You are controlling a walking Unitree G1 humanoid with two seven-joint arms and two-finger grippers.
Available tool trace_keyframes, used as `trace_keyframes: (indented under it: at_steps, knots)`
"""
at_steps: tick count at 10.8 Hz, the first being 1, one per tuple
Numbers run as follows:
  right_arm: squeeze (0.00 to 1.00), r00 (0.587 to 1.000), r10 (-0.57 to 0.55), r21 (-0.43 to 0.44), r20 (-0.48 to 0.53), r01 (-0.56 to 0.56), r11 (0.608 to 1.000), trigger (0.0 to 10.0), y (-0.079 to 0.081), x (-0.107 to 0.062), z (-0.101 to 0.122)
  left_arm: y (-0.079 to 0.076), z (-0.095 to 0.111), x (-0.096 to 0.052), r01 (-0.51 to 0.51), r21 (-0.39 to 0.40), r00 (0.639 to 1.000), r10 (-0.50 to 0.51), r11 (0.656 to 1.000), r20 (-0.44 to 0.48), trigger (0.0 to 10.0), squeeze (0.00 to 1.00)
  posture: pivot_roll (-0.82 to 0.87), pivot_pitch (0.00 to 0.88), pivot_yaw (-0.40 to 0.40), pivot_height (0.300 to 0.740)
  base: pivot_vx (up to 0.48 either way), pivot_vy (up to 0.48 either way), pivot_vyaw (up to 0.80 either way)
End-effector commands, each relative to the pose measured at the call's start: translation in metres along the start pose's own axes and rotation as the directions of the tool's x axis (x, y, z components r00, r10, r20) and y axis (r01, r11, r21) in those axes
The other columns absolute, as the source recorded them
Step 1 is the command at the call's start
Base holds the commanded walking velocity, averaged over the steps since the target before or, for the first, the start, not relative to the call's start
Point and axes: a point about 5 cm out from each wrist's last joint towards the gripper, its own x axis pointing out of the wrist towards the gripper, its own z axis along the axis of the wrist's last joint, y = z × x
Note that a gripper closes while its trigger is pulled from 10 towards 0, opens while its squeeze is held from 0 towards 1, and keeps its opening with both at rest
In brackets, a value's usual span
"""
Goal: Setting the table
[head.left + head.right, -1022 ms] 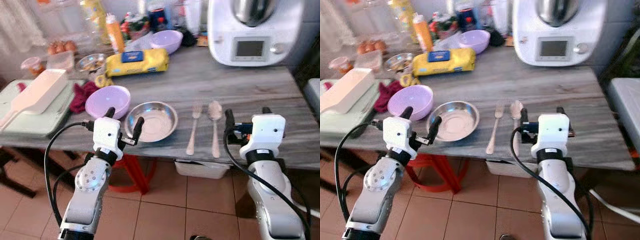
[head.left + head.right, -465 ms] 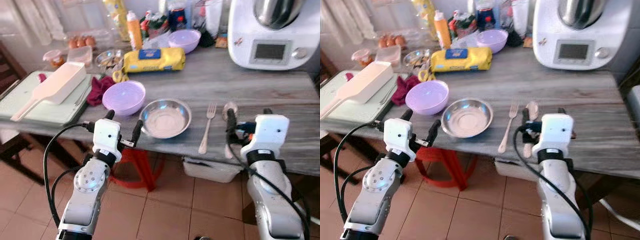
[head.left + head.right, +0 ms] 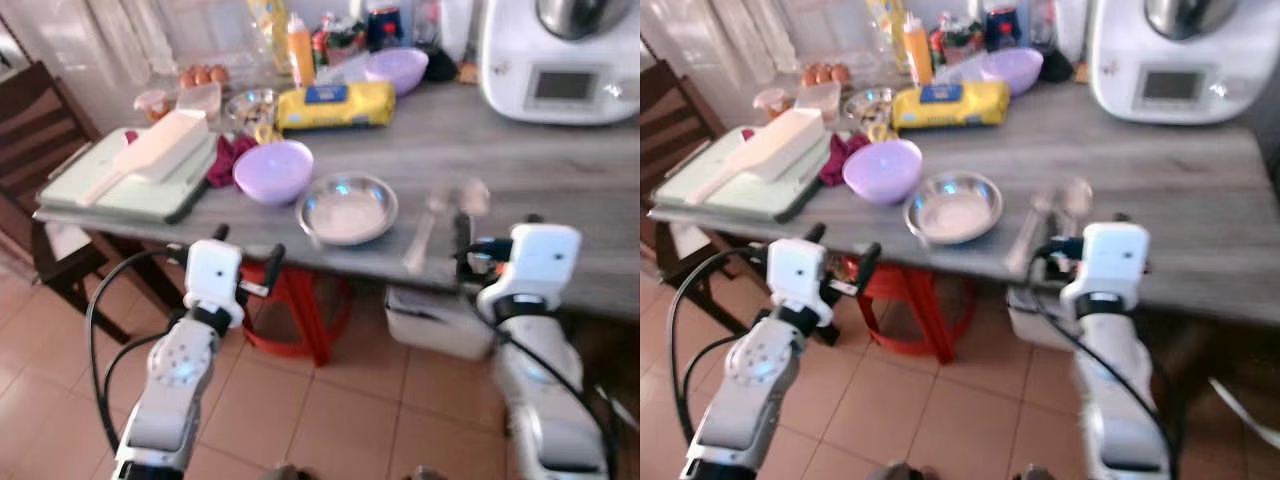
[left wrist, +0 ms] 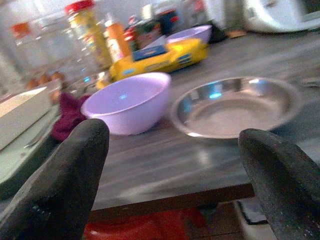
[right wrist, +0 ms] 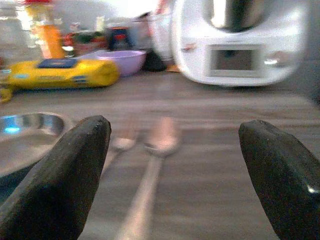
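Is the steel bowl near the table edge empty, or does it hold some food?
Empty. In the left wrist view the steel bowl shows only its bare shiny inside with light reflections, and it stands upright beside the purple bowl.

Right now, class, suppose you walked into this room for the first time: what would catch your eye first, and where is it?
The steel bowl shines near the front edge of the grey table, with a lilac bowl just to its left and a fork and spoon to its right. Below the edge, the open left gripper and open right gripper point at them. A big white kitchen machine stands at the back right.
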Motion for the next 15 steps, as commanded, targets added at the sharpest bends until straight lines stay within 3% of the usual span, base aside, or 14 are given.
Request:
trace_keyframes:
  at_steps: [1, 8, 12, 15]
  knots:
    - [0.0, 1.0, 0.009, 0.023, 0.005, -0.009, 1.0, 10.0, 0.006, 0.0, 0.002, 0.006, -0.001, -0.002, -0.006, 0.012, 1.0, 0.006, 1.0, -0.013, 10.0, 0.0, -0.11, 0.09, 0.151, 0.74, -0.292, 0.0, 0.0]
    - [0.0, 1.0, -0.002, 0.026, -0.007, 0.002, 1.0, 10.0, 0.006, 0.001, -0.002, 0.004, -0.005, -0.003, 0.004, 0.023, 1.0, -0.004, 1.0, -0.019, 10.0, 0.0, -0.1, 0.085, 0.143, 0.74, -0.298, 0.0, 0.0]
    - [0.0, 0.999, 0.019, 0.022, -0.025, -0.019, 1.0, 10.0, 0.009, 0.001, -0.009, -0.003, -0.007, -0.002, -0.022, -0.045, 1.0, 0.022, 0.999, 0.017, 10.0, 0.0, -0.09, 0.064, 0.108, 0.74, 0.0, 0.0, 0.0]
    - [0.0, 0.998, 0.014, 0.024, -0.054, -0.012, 1.0, 10.0, 0.008, -0.001, -0.015, -0.012, -0.007, 0.0, 0.026, -0.086, 0.999, -0.023, 0.996, 0.034, 10.0, 0.0, -0.1, 0.058, 0.08, 0.74, 0.0, 0.0, 0.0]
